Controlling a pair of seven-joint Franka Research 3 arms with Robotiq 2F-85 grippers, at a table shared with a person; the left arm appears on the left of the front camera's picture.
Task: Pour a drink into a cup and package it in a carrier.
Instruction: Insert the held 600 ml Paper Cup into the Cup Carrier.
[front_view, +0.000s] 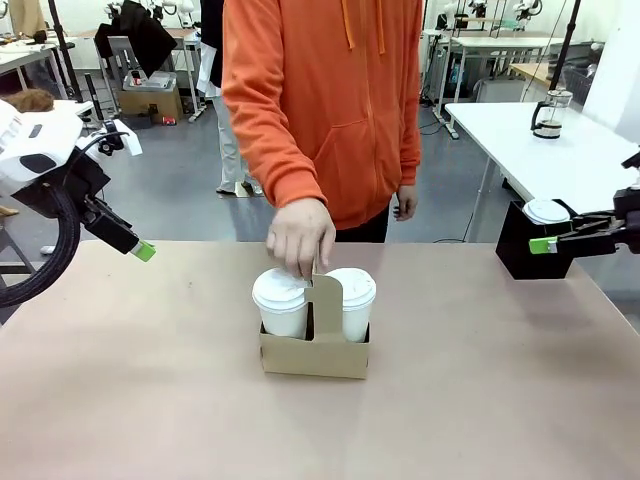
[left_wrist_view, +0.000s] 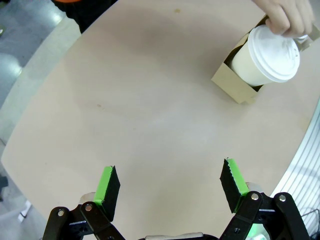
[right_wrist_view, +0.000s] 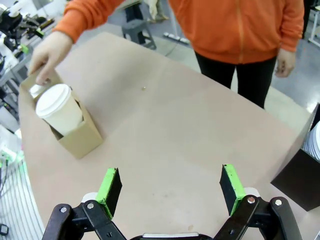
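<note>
the carrier (front_view: 314, 352) sits near the middle of the table (front_view: 150, 400), a low box of plain brown cardboard with square corners and a flat upright handle rising from its centre. two cups stand in its pockets, one on each side of the handle: the left cup (front_view: 282, 303) and the right cup (front_view: 351, 301), both tapered white paper with smooth domed white plastic lids. the person's hand (front_view: 300, 237) reaches down from the far side and pinches the top of the handle between the two lids. the person wears a bright orange hooded top with a front pocket.

a third white lid (front_view: 546, 211) shows at the top of a black square box (front_view: 527, 250) at the table's right edge. the glass jug (front_view: 549, 114), clear with a dark frame and handle, stands on a white table behind; the drink inside cannot be made out.

the left gripper (left_wrist_view: 170, 187) hangs over bare table at the left, jaws spread wide and empty, matte green pads on black fingers. the right gripper (right_wrist_view: 171, 187) is also wide apart and empty, off to the right beside the black box.

the table is a smooth, pale pinkish-brown sheet with a few tiny specks. around it lies a grey floor, white tables and cluttered benches.
</note>
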